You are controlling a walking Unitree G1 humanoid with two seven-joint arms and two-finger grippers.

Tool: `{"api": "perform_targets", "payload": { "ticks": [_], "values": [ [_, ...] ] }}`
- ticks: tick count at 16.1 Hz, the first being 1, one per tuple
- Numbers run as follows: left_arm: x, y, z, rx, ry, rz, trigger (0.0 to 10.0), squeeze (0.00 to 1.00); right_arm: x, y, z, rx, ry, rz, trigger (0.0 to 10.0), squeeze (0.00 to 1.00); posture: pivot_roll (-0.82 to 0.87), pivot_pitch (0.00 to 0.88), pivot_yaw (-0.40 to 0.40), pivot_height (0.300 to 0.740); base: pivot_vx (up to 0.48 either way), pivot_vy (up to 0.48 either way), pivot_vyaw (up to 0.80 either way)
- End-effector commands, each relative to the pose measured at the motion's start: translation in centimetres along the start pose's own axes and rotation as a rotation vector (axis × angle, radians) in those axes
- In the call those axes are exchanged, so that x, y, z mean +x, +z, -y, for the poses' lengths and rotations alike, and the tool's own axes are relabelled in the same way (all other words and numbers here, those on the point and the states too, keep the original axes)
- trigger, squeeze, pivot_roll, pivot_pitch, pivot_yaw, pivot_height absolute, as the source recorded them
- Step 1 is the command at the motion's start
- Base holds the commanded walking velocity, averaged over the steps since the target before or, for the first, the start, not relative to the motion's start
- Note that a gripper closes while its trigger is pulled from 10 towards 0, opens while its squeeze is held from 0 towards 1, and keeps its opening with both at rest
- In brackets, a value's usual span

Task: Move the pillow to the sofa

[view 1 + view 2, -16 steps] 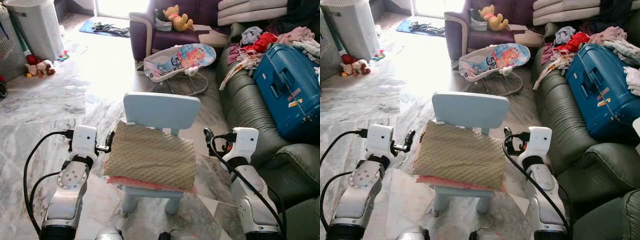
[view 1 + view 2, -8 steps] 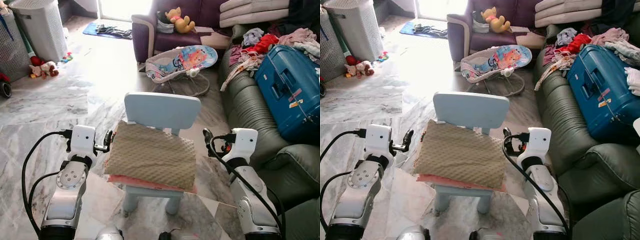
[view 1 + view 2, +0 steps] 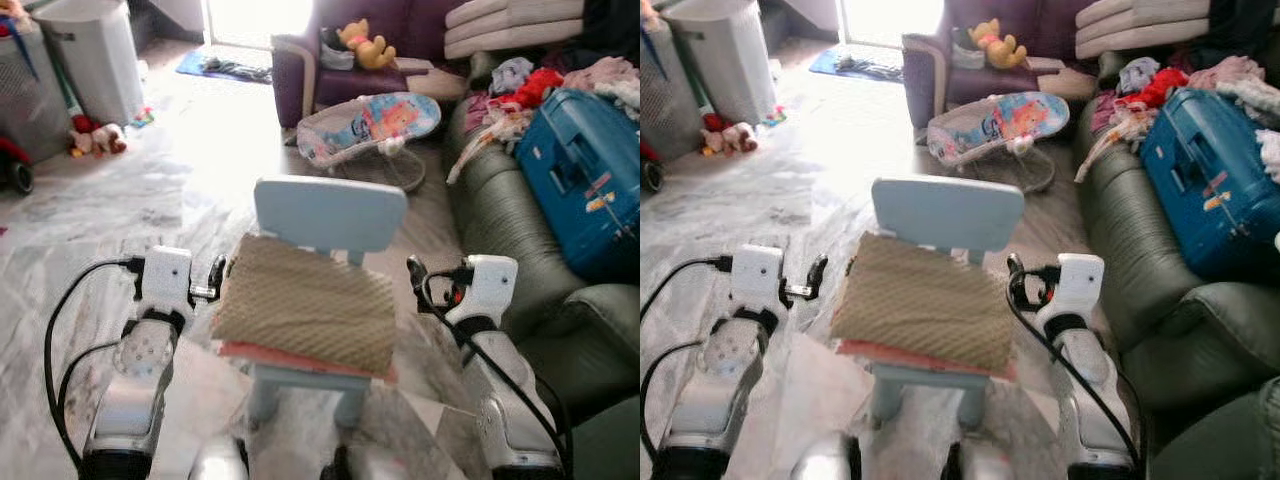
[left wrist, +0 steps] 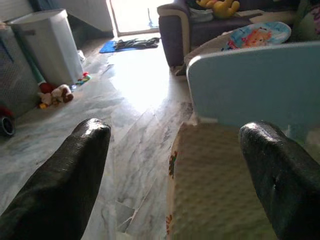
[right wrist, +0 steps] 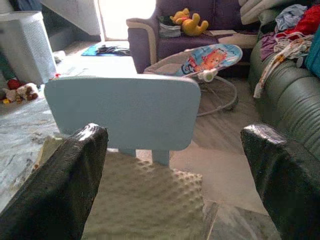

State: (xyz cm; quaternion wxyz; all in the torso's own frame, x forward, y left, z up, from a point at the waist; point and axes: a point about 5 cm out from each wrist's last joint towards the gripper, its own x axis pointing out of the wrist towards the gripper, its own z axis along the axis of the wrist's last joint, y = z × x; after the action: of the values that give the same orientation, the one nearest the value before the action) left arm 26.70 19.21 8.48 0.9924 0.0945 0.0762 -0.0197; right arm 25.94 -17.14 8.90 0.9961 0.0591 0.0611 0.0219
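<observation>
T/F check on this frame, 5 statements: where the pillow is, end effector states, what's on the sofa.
1. The pillow lies on the small blue chair. True.
2. The left end effector is shut on the pillow. False: it is open, beside the pillow's edge.
3. The right end effector is open on the pillow's other side. True.
4. A blue suitcase lies on the green sofa. True.
5. The pillow already rests on the sofa. False: it is on the chair, which stands on the floor beside the sofa.
</observation>
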Motion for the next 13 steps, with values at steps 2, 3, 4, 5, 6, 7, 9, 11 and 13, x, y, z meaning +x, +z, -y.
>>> {"api": "perform_targets", "payload": {
  "ticks": [2, 3, 4, 5, 6, 7, 9, 11, 13],
  "values": [
    [0.1, 0.1, -0.2, 0.015, 0.014, 0.001, 10.0, 0.0, -0.1, 0.2, 0.1, 0.002, 0.003, 0.005, 10.0, 0.0, -0.02, 0.0, -0.078, 0.618, 0.0, 0.0, 0.0],
    [0.2, 0.2, -0.3, 0.023, 0.025, 0.008, 10.0, 0.0, -0.1, 0.2, 0.1, 0.003, 0.004, 0.005, 10.0, 0.0, -0.02, 0.0, -0.078, 0.618, 0.0, 0.0, 0.0],
    [0.2, 0.2, -0.6, 0.042, 0.051, 0.012, 10.0, 0.0, -0.1, 0.2, 0.1, 0.005, 0.007, 0.006, 10.0, 0.0, -0.01, 0.0, -0.079, 0.618, 0.0, 0.0, 0.0],
    [0.2, 0.2, -0.8, 0.045, 0.062, 0.009, 10.0, 0.0, -0.1, 0.2, 0.1, 0.009, 0.009, 0.008, 10.0, 0.0, -0.01, 0.0, -0.08, 0.618, 0.0, 0.0, 0.0],
    [0.2, 0.2, -0.9, 0.044, 0.064, 0.009, 10.0, 0.0, -0.1, 0.2, 0.1, 0.013, 0.013, 0.009, 10.0, 0.0, -0.01, 0.0, -0.08, 0.618, 0.0, 0.0, 0.0],
    [0.1, 0.2, -1.1, 0.051, 0.078, 0.009, 10.0, 0.0, -0.1, 0.2, 0.0, 0.018, 0.02, 0.011, 10.0, 0.0, -0.01, 0.0, -0.08, 0.618, 0.0, 0.0, 0.0],
    [0.1, 0.3, -1.4, 0.056, 0.1, 0.013, 10.0, 0.0, -0.1, 0.2, 0.0, 0.022, 0.03, 0.012, 10.0, 0.0, -0.01, 0.0, -0.08, 0.618, 0.0, 0.0, 0.0],
    [0.2, 0.4, -1.6, 0.063, 0.121, 0.016, 10.0, 0.0, -0.1, 0.2, -0.1, 0.026, 0.035, 0.011, 10.0, 0.0, -0.01, 0.0, -0.078, 0.618, 0.0, 0.0, 0.0],
    [0.2, 0.4, -1.5, 0.059, 0.114, 0.019, 10.0, 0.0, -0.1, 0.2, -0.2, 0.03, 0.044, 0.01, 10.0, 0.0, -0.02, 0.0, -0.078, 0.618, 0.0, 0.0, 0.0]
  ]
}}
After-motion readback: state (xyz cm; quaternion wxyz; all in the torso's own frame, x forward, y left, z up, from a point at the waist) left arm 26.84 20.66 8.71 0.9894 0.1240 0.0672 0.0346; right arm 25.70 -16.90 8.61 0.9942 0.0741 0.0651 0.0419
